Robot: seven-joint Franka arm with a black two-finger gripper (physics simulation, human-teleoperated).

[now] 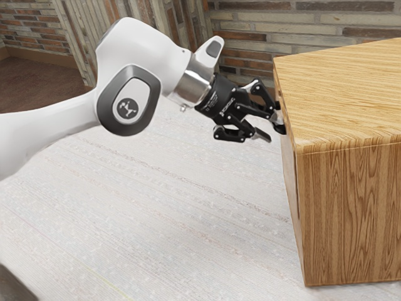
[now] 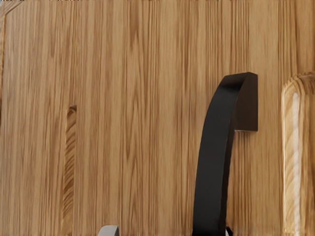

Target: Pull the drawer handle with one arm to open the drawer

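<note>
The black two-finger gripper (image 1: 274,133), jaws spread and clamping nothing, is at the light wooden cabinet's (image 1: 344,157) drawer front, one finger already hooked behind the curved black handle (image 2: 216,162) (its length crosswise to the closing line).

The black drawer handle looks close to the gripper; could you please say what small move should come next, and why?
Probably pull back from the cabinet with the finger hooked behind the black handle, jaws left open. In the exterior view it stands open at the front face of the wooden cabinet, and the wrist view has one finger behind the handle, so no grip seems needed before pulling.
</note>
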